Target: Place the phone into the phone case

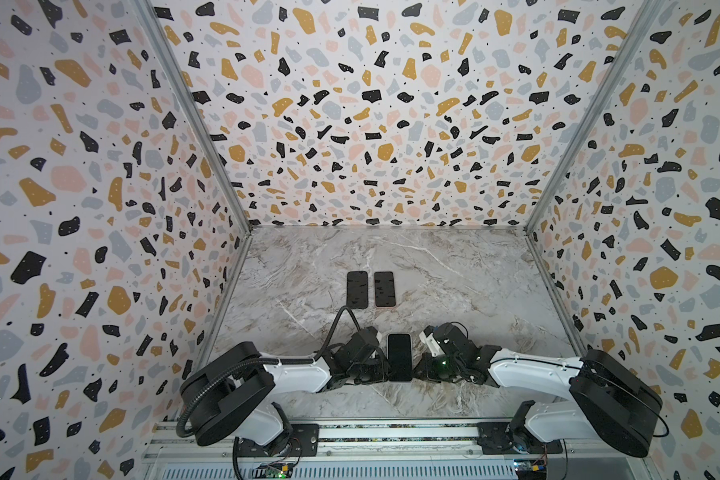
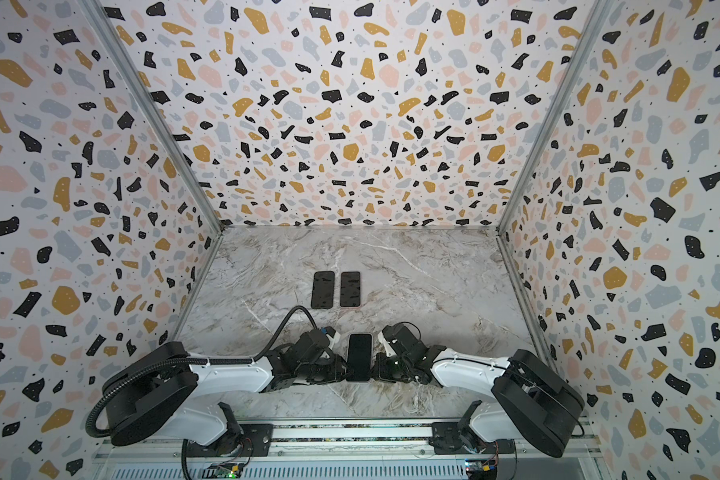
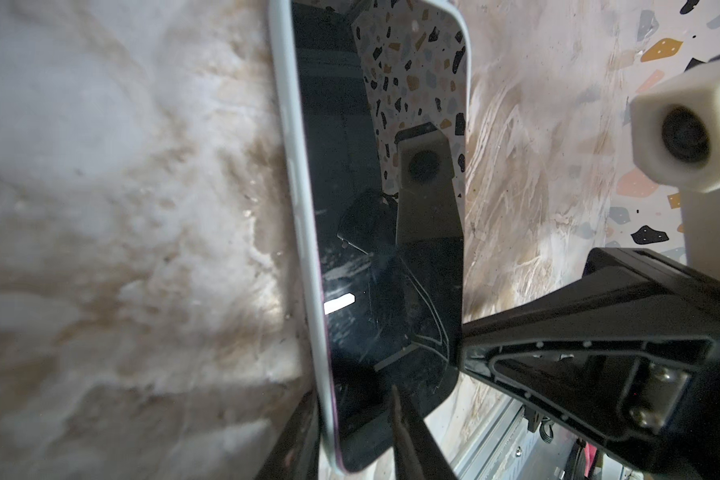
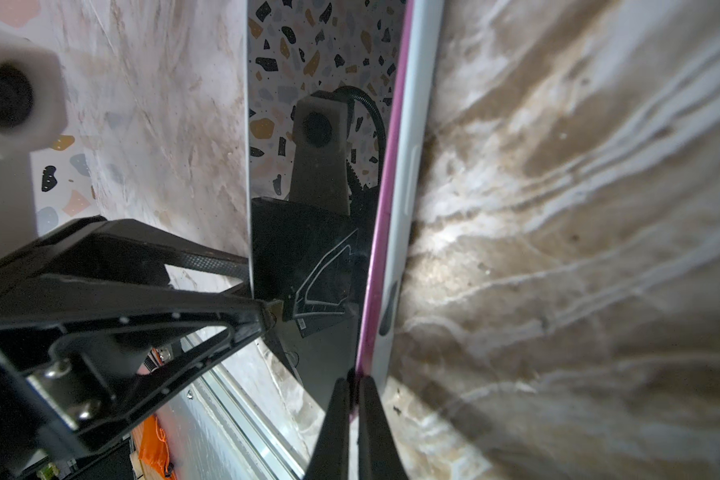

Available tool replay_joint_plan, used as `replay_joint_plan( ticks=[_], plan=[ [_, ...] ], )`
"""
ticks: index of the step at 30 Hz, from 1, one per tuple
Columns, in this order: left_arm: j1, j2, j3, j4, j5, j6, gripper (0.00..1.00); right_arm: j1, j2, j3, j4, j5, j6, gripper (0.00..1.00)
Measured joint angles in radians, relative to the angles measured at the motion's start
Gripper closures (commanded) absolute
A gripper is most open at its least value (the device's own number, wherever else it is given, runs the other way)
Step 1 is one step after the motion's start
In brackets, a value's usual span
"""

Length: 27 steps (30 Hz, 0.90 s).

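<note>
marble-look tabletop (image 1: 433, 270) boxed in by terrazzo-pattern walls (image 1: 350, 104) on three sides. the phone (image 1: 399, 357) lies screen up in the lower middle of both top views (image 2: 359, 356), right between the two arms, with the pale rim of the phone case (image 3: 296, 187) wrapped round it. in the right wrist view a pink band of the phone's side shows between the glass and the case wall (image 4: 416, 124), so i can't tell if it's seated all the way. the left gripper (image 3: 352, 392) is pinching the phone: one finger is on the glass and the other is outside the case rim. in the top views it sits tight against the phone's left edge (image 1: 381, 368). the right gripper (image 4: 355, 380) has its fingers pressed together, with the pink band running straight into the slit between them. whether it actually nips anything there, can't say. from above it's touching the phone's right edge (image 1: 420, 368). higher up in the frame, well apart from all this, two dark phones (image 1: 357, 289) lie flat side by side near the middle of the table.
</note>
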Motion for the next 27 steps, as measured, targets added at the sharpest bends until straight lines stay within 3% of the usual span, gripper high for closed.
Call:
replay_joint_plan(
  ticks=[16, 27],
  plan=[
    [0.0, 0.0, 0.0, -0.003, -0.007, -0.001, 0.69, -0.001, 0.018, 0.026, -0.035, -0.002, 0.006, 0.98],
    [-0.001, 0.003, 0.008, -0.004, -0.007, 0.013, 0.69, 0.015, 0.078, 0.029, 0.038, -0.018, -0.008, 0.96]
  ],
)
